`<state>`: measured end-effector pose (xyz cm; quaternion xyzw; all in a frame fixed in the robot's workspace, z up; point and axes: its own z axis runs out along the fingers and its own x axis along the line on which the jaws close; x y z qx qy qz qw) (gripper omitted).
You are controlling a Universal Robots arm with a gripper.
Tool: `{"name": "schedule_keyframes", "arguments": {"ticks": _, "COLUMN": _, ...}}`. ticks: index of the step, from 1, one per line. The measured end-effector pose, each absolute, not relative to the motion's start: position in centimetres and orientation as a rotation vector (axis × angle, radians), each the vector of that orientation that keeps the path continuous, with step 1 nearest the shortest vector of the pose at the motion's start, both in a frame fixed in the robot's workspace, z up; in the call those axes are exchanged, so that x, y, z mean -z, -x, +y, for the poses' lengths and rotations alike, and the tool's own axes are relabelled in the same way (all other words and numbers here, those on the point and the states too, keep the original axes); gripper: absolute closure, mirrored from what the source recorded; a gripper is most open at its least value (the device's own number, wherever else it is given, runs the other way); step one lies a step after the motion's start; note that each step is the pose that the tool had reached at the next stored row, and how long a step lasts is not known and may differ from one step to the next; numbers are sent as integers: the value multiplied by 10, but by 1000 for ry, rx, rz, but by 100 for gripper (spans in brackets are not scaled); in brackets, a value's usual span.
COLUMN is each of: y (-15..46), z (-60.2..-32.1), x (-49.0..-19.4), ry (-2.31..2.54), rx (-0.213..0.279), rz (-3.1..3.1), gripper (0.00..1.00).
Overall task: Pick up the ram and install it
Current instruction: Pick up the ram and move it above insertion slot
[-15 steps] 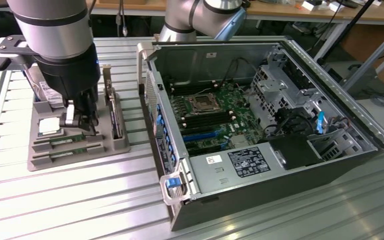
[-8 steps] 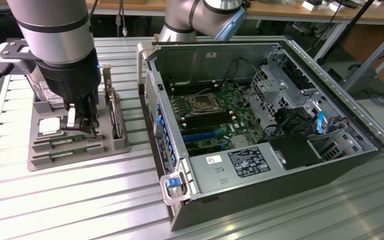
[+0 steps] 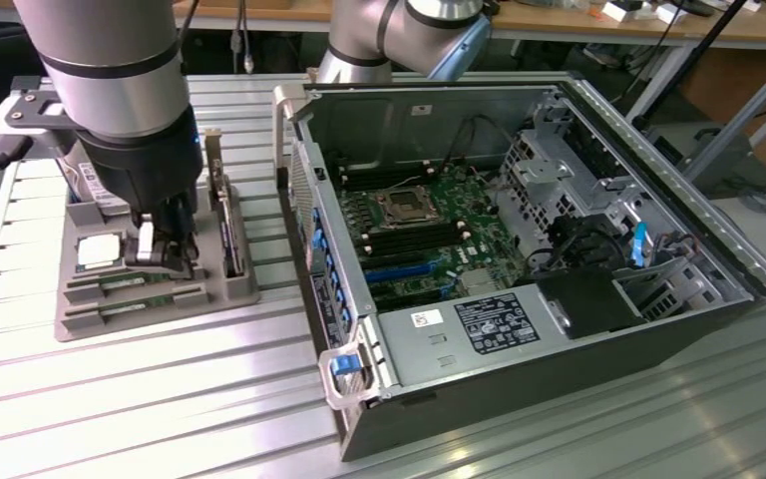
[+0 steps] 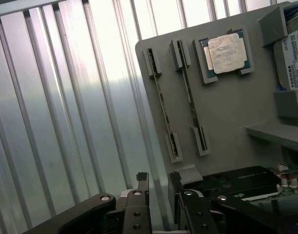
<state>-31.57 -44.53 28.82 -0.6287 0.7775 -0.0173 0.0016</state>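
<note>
A: Far left first, quick.
B: Grey tray (image 3: 239, 289) on the slatted table (image 3: 157, 419), at 9 o'clock from the PC case (image 3: 410, 110). There's a processor (image 3: 97, 251) lying flat near the tray's left side.
A: Where's the ram?
B: The ram (image 3: 128, 290) stands on edge in a tray slot, at 5 o'clock from the processor. A twin stick (image 3: 120, 317) is in the next slot, at 6 o'clock from the ram. Both are seated in the tray.
A: Claw?
B: The gripper (image 3: 160, 254) hangs over the tray at 1 o'clock from the ram, near it but not touching. In the wrist view the fingers (image 4: 140, 181) are slightly apart with nothing between them, so it's empty.
A: Right side?
B: The case lies on its side, panel off, with the motherboard (image 3: 423, 225) exposed inside.
</note>
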Motion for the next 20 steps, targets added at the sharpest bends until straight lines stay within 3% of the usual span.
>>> {"name": "schedule_keyframes", "arguments": {"ticks": 10, "y": 316, "z": -445, "x": -287, "ry": 2295, "rx": 53, "rz": 2132, "gripper": 70}}
{"name": "schedule_keyframes", "arguments": {"ticks": 20, "y": 351, "z": -445, "x": -285, "ry": 2298, "rx": 61, "rz": 2123, "gripper": 70}}
